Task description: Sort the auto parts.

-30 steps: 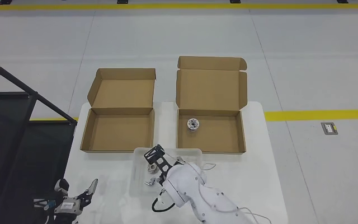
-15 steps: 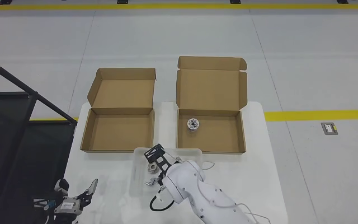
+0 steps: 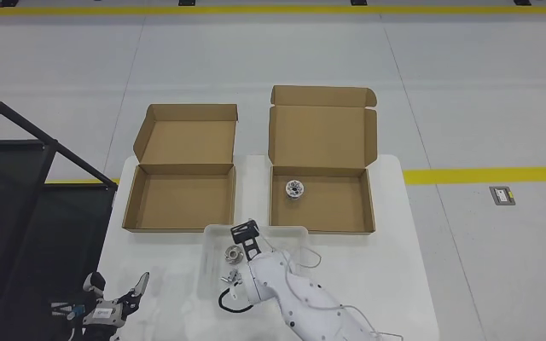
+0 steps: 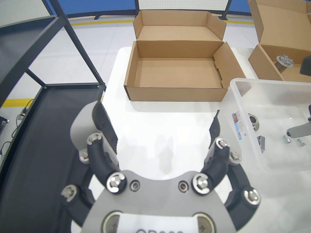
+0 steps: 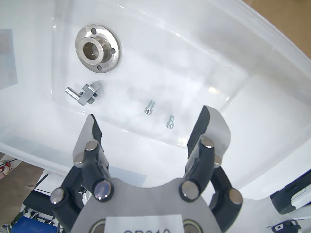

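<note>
Flange in bin — axis vert.

Three views of one white table
Top view looks down from high above; left wrist view faces across from a near corner; right wrist view hangs close over the clear plastic bin, which all three show.

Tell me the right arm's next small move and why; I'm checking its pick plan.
Probably lower the right gripper onto the small bolt most nearly centred under it, then close. Its jaws stand open above the clear bin, and that bolt lies loose, apart from the second bolt, the bracket and the flange.
</note>
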`<control>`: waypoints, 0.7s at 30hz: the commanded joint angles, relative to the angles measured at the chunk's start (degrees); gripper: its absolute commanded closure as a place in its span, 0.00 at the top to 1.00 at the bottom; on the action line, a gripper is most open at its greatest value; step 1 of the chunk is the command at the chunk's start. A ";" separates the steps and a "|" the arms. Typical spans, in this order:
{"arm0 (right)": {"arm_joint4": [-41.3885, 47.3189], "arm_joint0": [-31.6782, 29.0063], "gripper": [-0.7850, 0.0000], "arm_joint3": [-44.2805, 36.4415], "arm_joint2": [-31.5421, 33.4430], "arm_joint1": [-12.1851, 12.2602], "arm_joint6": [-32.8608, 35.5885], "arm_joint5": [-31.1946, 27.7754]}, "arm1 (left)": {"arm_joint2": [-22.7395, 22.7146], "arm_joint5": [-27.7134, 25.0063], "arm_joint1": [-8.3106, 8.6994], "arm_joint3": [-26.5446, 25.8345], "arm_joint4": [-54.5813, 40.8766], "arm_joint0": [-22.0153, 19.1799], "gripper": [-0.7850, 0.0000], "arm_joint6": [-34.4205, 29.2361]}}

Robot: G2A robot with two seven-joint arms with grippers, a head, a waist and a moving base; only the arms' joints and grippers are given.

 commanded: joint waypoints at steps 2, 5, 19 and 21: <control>-0.13 -0.10 0.64 1.05 0.07 -0.57 -0.07 1.60 | 0.00 0.00 0.00 0.00 0.00 0.00 1.00 0.00; -0.24 -0.05 0.65 2.08 0.24 -1.01 0.31 2.00 | 0.00 0.00 0.00 0.00 0.00 0.00 1.00 0.00; 3.32 1.24 0.47 10.40 2.62 -3.08 -2.76 0.50 | 0.00 0.00 0.00 0.00 0.00 0.00 1.00 0.00; 3.86 1.34 0.47 11.46 3.01 -3.31 -3.30 0.37 | 0.00 0.00 0.00 0.00 0.00 0.00 1.00 0.00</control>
